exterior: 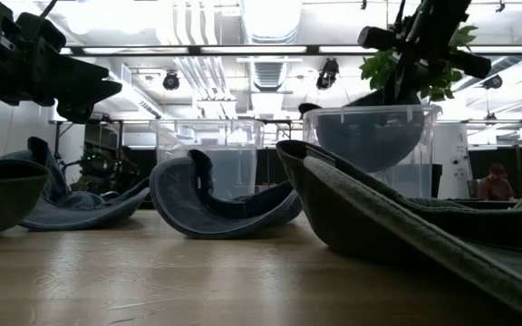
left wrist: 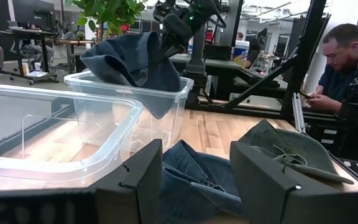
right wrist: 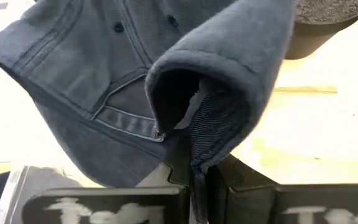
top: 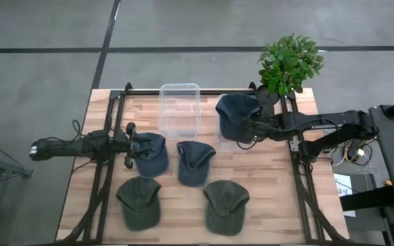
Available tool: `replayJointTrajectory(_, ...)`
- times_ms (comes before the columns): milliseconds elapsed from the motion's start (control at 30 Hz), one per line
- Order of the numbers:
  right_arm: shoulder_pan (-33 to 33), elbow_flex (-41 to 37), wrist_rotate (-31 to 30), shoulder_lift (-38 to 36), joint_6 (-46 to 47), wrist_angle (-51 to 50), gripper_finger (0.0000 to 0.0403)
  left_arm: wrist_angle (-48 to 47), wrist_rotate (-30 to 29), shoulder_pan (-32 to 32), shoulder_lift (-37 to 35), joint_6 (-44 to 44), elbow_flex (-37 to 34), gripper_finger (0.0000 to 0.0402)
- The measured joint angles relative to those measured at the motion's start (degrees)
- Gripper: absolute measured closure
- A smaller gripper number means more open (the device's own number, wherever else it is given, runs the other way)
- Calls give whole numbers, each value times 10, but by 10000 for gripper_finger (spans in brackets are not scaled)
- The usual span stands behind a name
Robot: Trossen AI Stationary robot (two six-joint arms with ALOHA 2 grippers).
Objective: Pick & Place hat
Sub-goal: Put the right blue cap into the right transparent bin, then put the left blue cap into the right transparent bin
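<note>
Two arms reach over the wooden slatted desk (top: 265,178). The right gripper (top: 253,127) is clenched on a dark blue denim cap (top: 237,116), pinching a fold of its fabric, and holds it over a clear plastic bin (left wrist: 166,93) near the potted green plant (top: 289,65). The cap hangs partly inside this bin. A second clear plastic bin (top: 179,109) stands just beside it.

The left gripper (top: 130,143) is released, its fingers (left wrist: 138,180) apart, next to another blue denim cap (top: 152,154) lying on the desk. A third blue cap (top: 194,162) lies in the middle. Two olive green caps (top: 139,201) lie along the near edge.
</note>
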State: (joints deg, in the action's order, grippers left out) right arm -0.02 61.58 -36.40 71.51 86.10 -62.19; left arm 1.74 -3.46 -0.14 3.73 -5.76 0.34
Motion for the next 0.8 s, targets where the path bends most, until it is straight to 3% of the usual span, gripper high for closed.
replayJointTrajectory(267,-2,0,17,6,-5,0,384,0,0,0,0,2,0,220)
replayJointTrajectory(633,-8,1,20,9,-16,0,300,0,0,0,0,12,0,220)
replayJointTrajectory(800,-8,28,19,2,-66,-2,280,0,0,0,0,12,0,220)
